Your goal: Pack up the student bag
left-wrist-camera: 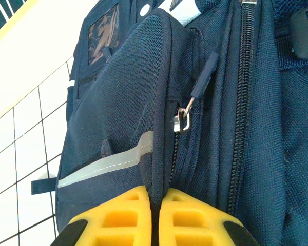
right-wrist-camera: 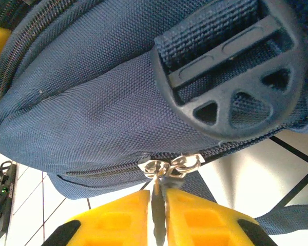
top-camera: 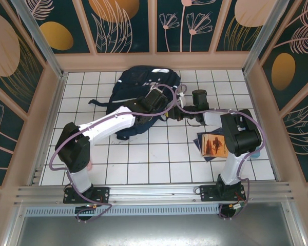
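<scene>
Right wrist view: my right gripper [right-wrist-camera: 157, 218] is closing on the zipper pull [right-wrist-camera: 157, 185] of the student bag [right-wrist-camera: 92, 102], which lies far-centre on the table [top-camera: 159, 154]. The zipper [right-wrist-camera: 102, 171] runs leftward from the grip. My left gripper [left-wrist-camera: 156, 218] pinches its pocket seam [left-wrist-camera: 163, 102].

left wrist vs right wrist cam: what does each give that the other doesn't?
Left wrist: left gripper jaws pinch the mesh pocket edge; grey reflective strip, hanging zipper pull. Right wrist: right gripper jaws closing on a pull tab under twin metal sliders; black buckle. Both: navy student bag fabric, yellow jaws on it.
</scene>
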Robot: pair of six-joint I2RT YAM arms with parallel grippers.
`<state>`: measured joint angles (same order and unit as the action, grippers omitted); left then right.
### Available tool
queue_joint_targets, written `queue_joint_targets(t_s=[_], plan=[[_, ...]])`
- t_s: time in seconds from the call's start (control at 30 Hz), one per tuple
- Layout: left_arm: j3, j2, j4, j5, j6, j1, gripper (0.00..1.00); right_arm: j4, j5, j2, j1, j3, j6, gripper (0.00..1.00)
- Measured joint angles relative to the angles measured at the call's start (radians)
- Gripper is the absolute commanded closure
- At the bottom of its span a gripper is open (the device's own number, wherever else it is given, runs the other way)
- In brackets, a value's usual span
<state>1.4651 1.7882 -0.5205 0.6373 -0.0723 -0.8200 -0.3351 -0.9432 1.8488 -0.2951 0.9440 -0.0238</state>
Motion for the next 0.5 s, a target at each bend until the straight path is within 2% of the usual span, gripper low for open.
queue_joint_targets(t_s=[0.27,0.5], plan=[[0.0,0.0,0.0,-0.001,0.0,0.0,1.0,0.013,0.055,-0.045,0.0,-0.027,0.011,1.0],[0.002,0.0,0.0,-0.008,-0.008,0.0,1.0,0.005,0.166,-0.161,-0.064,-0.119,0.014,1.0]])
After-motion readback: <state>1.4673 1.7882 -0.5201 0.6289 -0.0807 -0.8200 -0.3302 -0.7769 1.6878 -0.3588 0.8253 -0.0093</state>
